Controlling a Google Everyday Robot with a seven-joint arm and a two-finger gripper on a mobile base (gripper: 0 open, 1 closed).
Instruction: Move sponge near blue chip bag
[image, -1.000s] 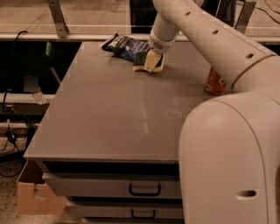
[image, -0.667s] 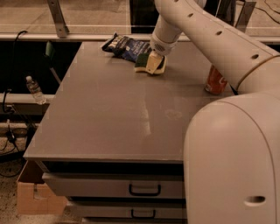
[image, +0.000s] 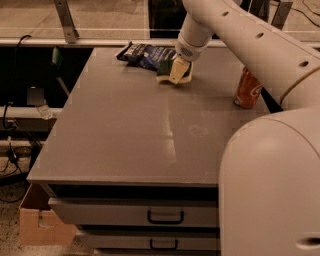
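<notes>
Sponge: green-topped yellow foam sponge, on the table just beside the crinkled dark blue foil chip bag.
Gripper: the gripper is at the sponge's far side from the bag; whether it is gripping cannot be told.
Progress: nearness apparently reached; withdrawal left.

Lab: drawered workbench, cables, claw at sponge.

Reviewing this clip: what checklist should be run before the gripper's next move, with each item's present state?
1. Sponge close to blue chip bag: ok, right at the bag's edge.
2. Sponge lying flat on table: cannot tell, gripper covers part of it.
3. Gripper's hold on sponge: cannot tell.
4. Bag wholly on table: ok.
5. Orange soda can upright, apart from gripper: ok.
</notes>
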